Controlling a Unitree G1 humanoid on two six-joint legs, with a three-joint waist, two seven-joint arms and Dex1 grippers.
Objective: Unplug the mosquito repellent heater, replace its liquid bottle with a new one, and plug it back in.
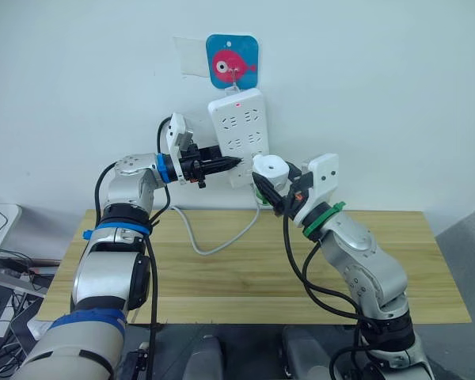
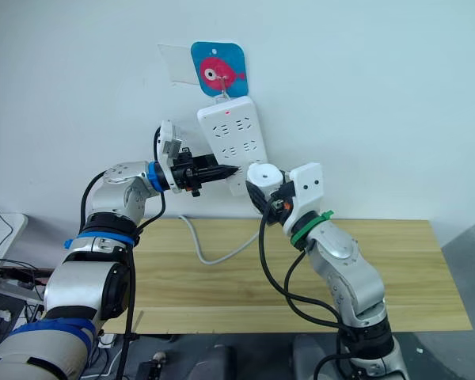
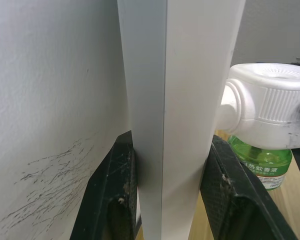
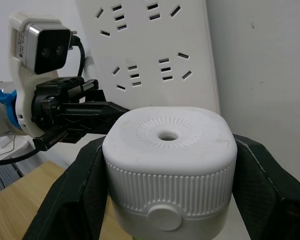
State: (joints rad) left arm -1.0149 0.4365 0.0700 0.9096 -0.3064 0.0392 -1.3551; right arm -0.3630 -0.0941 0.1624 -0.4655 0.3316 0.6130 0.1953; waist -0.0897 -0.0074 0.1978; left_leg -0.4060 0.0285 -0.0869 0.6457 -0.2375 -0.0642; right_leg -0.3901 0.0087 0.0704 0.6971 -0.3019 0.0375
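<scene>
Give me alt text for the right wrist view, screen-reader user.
The right gripper clamps its two black fingers on the sides of the white mosquito repellent heater, round vent facing up. Behind it, the white power strip hangs on the wall, with the left gripper gripping its edge.

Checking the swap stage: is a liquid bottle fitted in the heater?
Yes. A green bottle hangs beneath the heater, which the right hand holds.

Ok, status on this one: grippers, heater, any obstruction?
Left gripper clamps power strip edge. Right gripper shut on mosquito repellent heater, at the strip, green bottle attached. Nothing obstructing.
</scene>
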